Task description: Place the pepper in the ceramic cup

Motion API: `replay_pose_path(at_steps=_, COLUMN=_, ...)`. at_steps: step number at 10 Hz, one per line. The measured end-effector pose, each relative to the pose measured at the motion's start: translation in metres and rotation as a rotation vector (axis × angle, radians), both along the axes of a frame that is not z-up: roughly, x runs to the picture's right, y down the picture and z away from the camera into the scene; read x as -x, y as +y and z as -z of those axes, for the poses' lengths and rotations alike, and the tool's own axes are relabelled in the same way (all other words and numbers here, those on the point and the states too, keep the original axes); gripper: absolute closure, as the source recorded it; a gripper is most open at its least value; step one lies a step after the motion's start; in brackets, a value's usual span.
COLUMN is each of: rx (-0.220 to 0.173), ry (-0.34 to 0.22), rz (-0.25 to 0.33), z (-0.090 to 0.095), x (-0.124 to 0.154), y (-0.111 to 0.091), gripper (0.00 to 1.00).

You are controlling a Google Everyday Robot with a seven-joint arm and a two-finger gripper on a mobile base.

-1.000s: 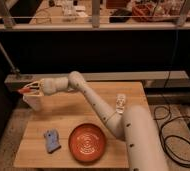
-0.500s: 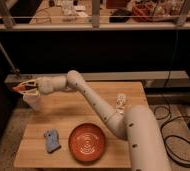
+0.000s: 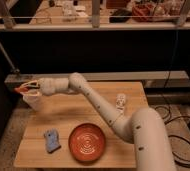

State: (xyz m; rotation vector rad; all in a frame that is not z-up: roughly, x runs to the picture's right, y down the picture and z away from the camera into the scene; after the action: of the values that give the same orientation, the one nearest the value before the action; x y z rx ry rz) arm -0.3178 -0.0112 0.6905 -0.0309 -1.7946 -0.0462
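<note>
Wooden tabletop (image 3: 95, 112), pale and planked, filling the lower half of the view under dim light. Nearest, at about 6 o'clock on the table, a wide orange-brown ribbed bowl (image 3: 87, 142), upright. Just left of it, toward 8 o'clock, a small blue-grey object (image 3: 51, 140) lying flat, near but apart from the bowl. At 4 o'clock, the bulky white base of the arm (image 3: 143, 137), reaching up and left across the table toward 10 o'clock. Further back, near 2 o'clock, a small pale item (image 3: 120, 101), too indistinct to name. At the far-left edge, around 10 o'clock, the ceramic cup (image 3: 32, 101), off-white, upright. Directly above its rim, the gripper (image 3: 27, 89), fingers closed around the pepper (image 3: 22, 90), a thin orange-red sliver poking out leftward over the cup's mouth, not yet inside. Beyond the table, a dark wall, then a railing (image 3: 93, 24) and cluttered shelving in shadow.
</note>
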Motion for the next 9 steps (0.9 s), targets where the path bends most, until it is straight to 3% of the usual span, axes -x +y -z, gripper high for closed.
replay_pose_path(at_steps=2, rx=0.025, ry=0.003, rz=-0.004, z=0.000, x=-0.001, y=0.002, gripper=0.95)
replay_pose_path(at_steps=9, rx=0.057, ry=0.059, rz=0.010, z=-0.022, x=-0.007, y=0.001, gripper=0.26)
